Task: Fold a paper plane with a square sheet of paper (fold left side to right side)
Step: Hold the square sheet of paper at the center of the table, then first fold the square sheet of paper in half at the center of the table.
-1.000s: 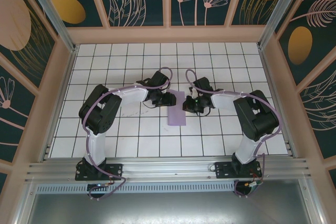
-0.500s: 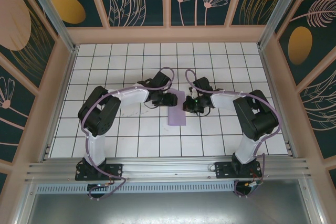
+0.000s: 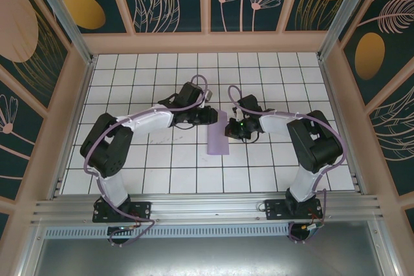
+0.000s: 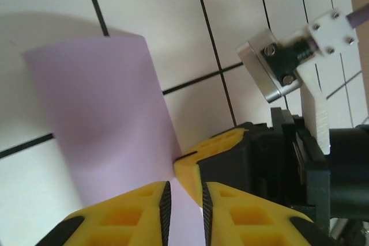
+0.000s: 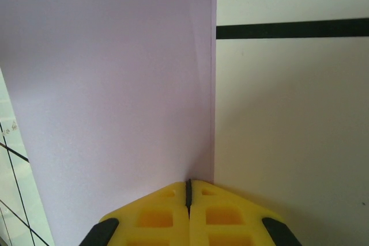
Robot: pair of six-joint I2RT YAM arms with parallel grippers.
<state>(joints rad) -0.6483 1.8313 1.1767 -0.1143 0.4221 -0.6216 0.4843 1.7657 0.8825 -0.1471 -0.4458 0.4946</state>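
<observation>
The lavender sheet of paper (image 3: 218,135) lies on the white grid table as a narrow upright rectangle, one layer over another. My left gripper (image 3: 211,116) hangs over its upper left part. In the left wrist view its yellow fingers (image 4: 138,208) stand a narrow gap apart above the paper (image 4: 98,113), gripping nothing. My right gripper (image 3: 230,127) is shut, with its tips (image 5: 188,181) touching the paper (image 5: 115,84) at its straight right edge. Those same yellow tips (image 4: 202,154) sit just ahead of my left gripper (image 4: 184,187).
The white tiled table (image 3: 155,159) has black grid lines and is fenced by wooden walls (image 3: 207,42) at the back and sides. An aluminium rail (image 3: 207,208) runs along the near edge, where both arm bases stand.
My left arm has stretched out and carried its gripper slightly up and to the right, over the paper. Its jaws have narrowed. The right arm and the paper have stayed put.
</observation>
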